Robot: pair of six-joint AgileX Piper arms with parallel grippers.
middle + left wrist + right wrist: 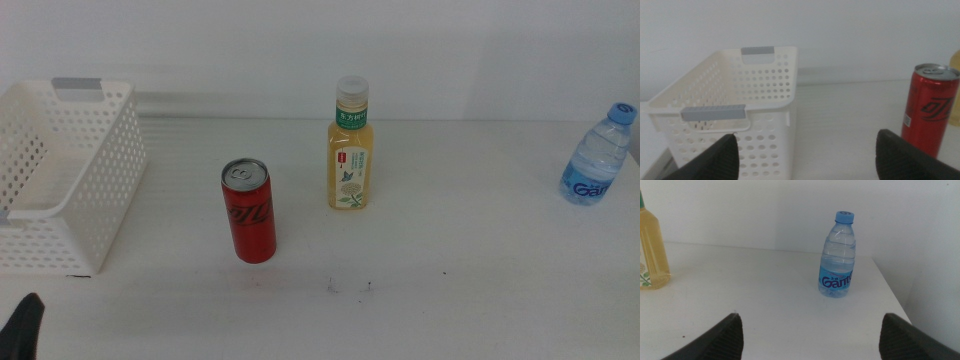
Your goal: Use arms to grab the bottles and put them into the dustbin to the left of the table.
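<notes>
On the table [450, 300], seen from the middle view, the can [248, 210] stands near centre, the tea bottle [351, 146] at its 1 o'clock, the water bottle [598, 154] far out at 3 o'clock and the dustbin [62, 170] at 9 o'clock. Only a dark tip of the left gripper [22, 325] shows there, at 7 o'clock. The left wrist view shows its 2 jaws spread wide, holding nothing, facing dustbin and can. The right gripper [810, 337] appears only in its own view, jaws wide apart and holding nothing, facing the water bottle.

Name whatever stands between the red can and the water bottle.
The tea bottle, set slightly farther back, between red can and water bottle; middle view.
</notes>
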